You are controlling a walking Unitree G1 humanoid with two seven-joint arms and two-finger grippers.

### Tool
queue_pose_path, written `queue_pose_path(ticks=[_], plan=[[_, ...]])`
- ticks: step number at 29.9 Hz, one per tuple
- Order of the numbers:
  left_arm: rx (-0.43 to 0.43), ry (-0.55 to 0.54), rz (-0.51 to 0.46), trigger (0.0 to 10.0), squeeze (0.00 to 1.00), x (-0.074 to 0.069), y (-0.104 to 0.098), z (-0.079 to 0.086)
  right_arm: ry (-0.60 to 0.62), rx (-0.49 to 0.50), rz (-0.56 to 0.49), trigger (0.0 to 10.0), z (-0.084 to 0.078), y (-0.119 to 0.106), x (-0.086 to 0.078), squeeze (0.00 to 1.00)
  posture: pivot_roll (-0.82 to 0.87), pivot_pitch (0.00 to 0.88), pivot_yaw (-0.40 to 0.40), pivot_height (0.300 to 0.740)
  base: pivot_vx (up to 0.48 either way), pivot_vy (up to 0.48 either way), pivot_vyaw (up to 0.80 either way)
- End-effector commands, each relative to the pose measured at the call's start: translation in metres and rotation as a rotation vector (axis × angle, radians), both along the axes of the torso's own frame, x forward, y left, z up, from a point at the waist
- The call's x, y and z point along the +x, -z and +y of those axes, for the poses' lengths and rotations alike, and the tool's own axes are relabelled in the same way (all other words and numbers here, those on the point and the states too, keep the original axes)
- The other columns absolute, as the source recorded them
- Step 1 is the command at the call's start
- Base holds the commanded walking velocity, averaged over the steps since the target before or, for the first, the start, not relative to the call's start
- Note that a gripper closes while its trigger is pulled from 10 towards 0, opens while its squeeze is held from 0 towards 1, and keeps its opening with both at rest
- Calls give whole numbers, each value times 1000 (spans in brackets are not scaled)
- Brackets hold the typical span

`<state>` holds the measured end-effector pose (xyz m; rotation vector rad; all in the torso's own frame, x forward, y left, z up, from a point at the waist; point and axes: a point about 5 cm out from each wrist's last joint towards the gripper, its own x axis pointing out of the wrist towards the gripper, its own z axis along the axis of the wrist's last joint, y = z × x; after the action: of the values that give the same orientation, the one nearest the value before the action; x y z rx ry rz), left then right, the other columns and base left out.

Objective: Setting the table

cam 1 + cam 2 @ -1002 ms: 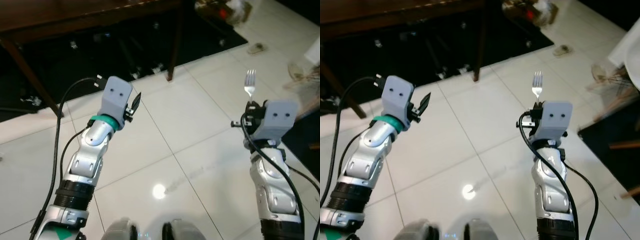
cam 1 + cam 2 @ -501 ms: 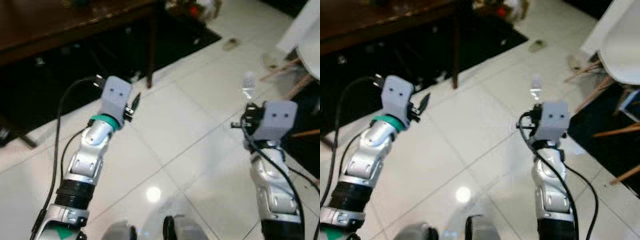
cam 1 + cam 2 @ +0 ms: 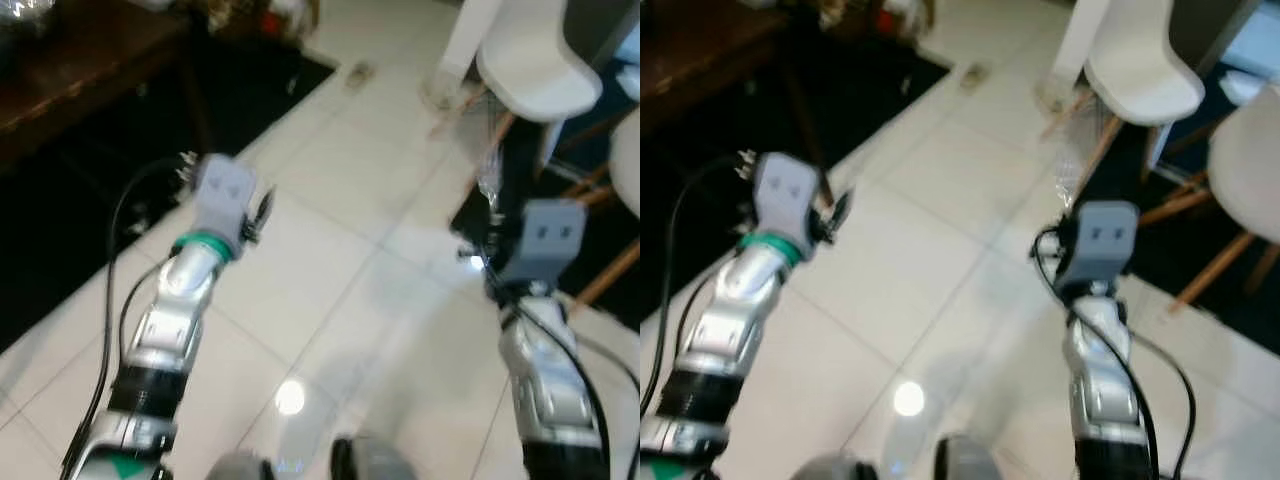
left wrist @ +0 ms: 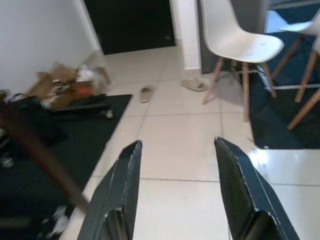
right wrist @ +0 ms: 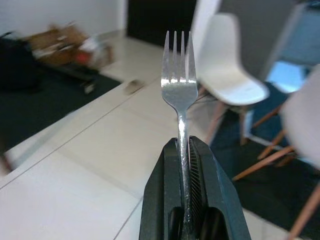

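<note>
A silver fork [image 5: 179, 85] stands upright with its tines up, its handle clamped between the two black fingers [image 5: 162, 200] of my right gripper [image 5: 183, 150]. In the left eye view the fork [image 3: 489, 187] is a blurred streak above the right wrist, held out over the white tiled floor. My left gripper [image 4: 175, 150] is raised at the left with nothing between its widely spread fingers [image 4: 125, 190]. It appears in the left eye view as the left gripper [image 3: 262, 208] beside the dark table.
A dark wooden table [image 3: 70, 70] stands at the far left on a black rug [image 3: 250, 80]. White chairs with wooden legs [image 3: 525, 60] stand at the upper right on a dark mat. A slipper [image 4: 145, 93] and clutter [image 4: 65, 85] lie on the floor beyond.
The whole view has swung to the right: the table has slid off to the left and white chairs have come into sight. Both arms keep their pose, the fork still held.
</note>
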<state>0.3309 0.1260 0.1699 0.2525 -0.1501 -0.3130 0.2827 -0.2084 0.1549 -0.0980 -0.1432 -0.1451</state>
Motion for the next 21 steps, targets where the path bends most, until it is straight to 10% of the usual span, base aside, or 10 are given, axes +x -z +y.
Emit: queue_pose_path(ticks=[1,21], plan=[[10,-19,22,10000,0,-1,6,7,-7,8,16,10000,3,5,-1,0,-30,50,39,740,480,0,-800],[10,-18,19,10000,0,0,6,7,-15,56,-10,10000,6,1,-1,0,-28,59,43,740,480,0,-520]])
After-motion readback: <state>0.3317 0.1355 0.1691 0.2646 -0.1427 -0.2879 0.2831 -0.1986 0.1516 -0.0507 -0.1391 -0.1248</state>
